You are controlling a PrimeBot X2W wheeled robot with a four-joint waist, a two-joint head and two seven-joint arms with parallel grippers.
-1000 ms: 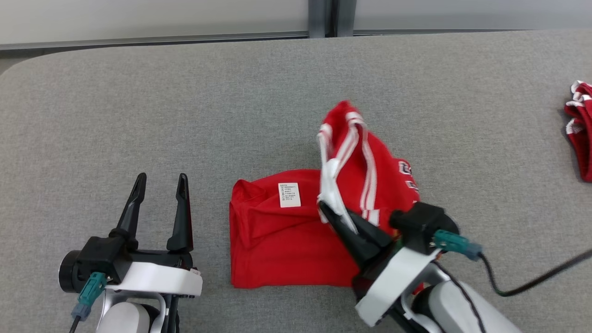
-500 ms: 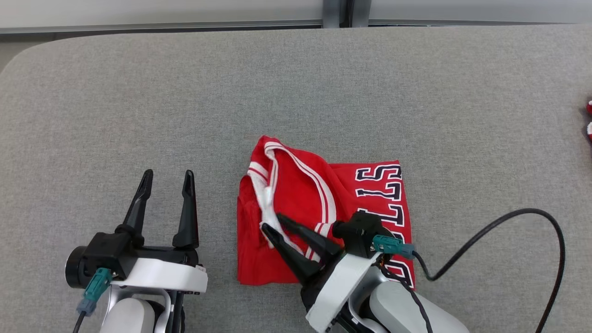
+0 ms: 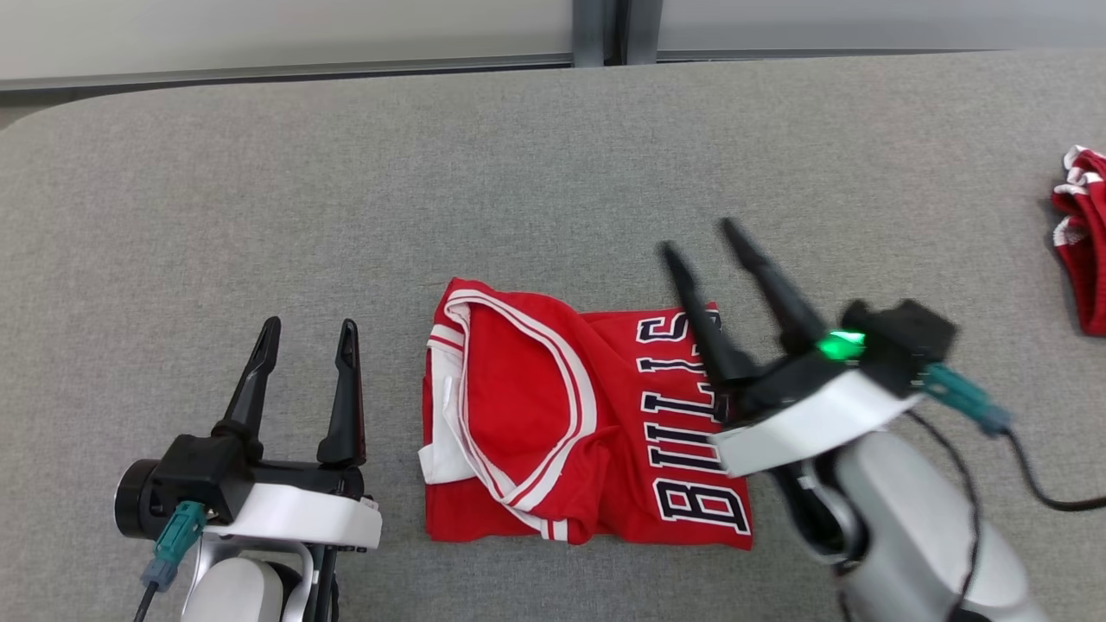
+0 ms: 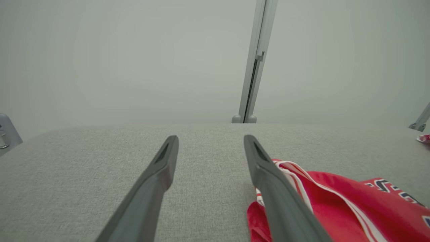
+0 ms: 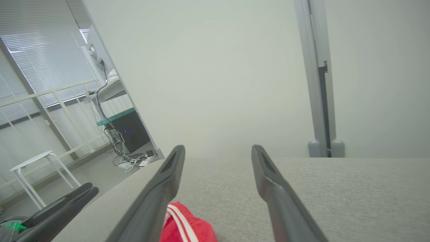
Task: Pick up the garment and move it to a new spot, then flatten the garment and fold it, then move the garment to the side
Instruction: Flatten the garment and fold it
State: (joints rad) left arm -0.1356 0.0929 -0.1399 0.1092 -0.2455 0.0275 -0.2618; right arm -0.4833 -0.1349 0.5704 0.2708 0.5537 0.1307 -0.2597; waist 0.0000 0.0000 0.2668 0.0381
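Now | garment [image 3: 553,415] partly under right end effector [image 3: 696,236], spread, empty | left end effector [image 3: 308,323] spread, alongside

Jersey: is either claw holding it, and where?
Nothing held. Both open: right claw raised over the jersey, left claw apart, left of it.

Grey cloth-covered table [image 3: 259,173], rounded at its far left corner. Carries a folded red jersey [image 3: 518,406] near the front middle, plus a crumpled red-and-white garment [image 3: 1090,259] well apart at the right edge.

Right gripper [image 5: 218,148] fingers spread wide, red garment [image 5: 188,228] below, grey table [image 5: 352,188], white stool [image 5: 33,160]
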